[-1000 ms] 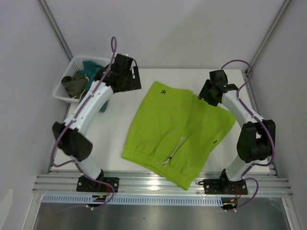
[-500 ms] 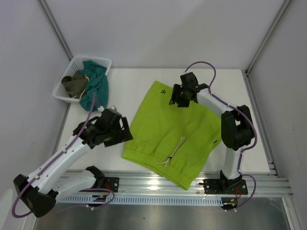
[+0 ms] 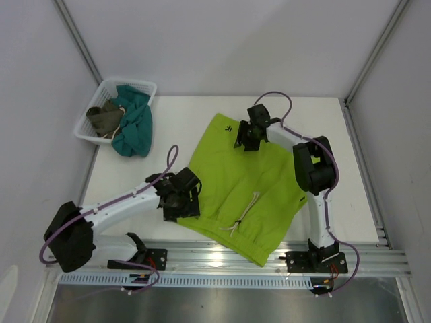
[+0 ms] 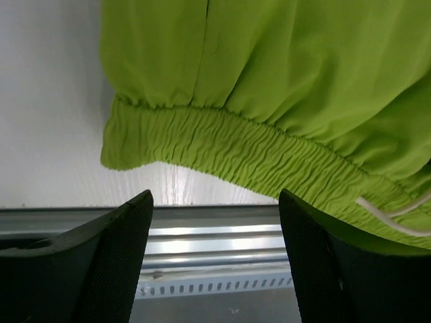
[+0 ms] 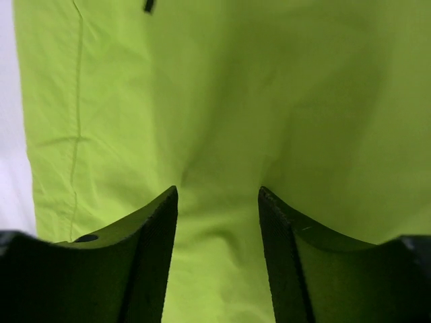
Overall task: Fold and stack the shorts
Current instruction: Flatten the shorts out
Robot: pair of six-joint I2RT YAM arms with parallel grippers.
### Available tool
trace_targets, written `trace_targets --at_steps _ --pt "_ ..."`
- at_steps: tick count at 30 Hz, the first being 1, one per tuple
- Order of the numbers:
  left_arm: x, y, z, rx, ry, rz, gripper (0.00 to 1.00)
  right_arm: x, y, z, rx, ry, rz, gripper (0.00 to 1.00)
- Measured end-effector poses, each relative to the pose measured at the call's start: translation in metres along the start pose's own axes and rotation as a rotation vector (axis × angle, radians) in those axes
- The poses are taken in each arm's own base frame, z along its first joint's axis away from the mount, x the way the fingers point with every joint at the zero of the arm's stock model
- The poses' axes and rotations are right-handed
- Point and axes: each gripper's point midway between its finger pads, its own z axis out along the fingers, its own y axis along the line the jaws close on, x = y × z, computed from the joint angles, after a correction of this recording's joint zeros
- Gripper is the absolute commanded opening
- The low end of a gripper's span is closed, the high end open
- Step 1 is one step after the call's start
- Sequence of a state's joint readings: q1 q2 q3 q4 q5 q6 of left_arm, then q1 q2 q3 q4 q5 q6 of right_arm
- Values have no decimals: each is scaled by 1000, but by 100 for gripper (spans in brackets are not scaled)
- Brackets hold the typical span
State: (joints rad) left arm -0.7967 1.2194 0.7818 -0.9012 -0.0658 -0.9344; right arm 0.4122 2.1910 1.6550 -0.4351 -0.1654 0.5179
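Shorts [image 3: 249, 188]: lime-green, spread flat on counter [image 3: 168, 128].
My left fingers [image 4: 108, 256]: spread apart, at waistband corner.
My right fingers [image 5: 135, 256]: spread apart, over far leg.

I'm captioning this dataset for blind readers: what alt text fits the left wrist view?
Bright lime-green fabric shorts lie on the white table, their gathered elastic waistband just beyond the left gripper, whose black jaws stand open and empty.

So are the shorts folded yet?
Not yet. The shorts lie spread flat on the table, with no fold showing. The left gripper is open at the waistband corner and the right gripper is open over the leg end; neither grips cloth. Grabbing, folding and stacking are all left.
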Motion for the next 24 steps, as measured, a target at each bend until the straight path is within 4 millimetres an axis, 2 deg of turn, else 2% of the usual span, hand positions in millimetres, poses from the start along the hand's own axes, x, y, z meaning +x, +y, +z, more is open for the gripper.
trace_targets --at_steps 3,4,6,7,8,17,24 --pt "-1 -6 15 -9 8 10 68 -9 3 5 -11 -19 -6 50" --pt "-3 -9 18 -5 4 11 59 -10 3 8 -11 -20 -7 50" --pt "-6 -14 24 1 -4 18 50 -15 4 12 -12 -23 -7 49" --pt "-7 -15 26 -3 -3 21 39 -18 4 14 -14 -28 -7 49" --pt "-8 -17 30 -7 -1 19 36 -21 5 15 -17 -33 -6 48" --pt "-9 -21 55 -84 62 47 34 -28 2 19 -15 -40 5 46" --pt "-12 -21 56 -93 135 26 37 -41 -15 18 1 -57 63 46"
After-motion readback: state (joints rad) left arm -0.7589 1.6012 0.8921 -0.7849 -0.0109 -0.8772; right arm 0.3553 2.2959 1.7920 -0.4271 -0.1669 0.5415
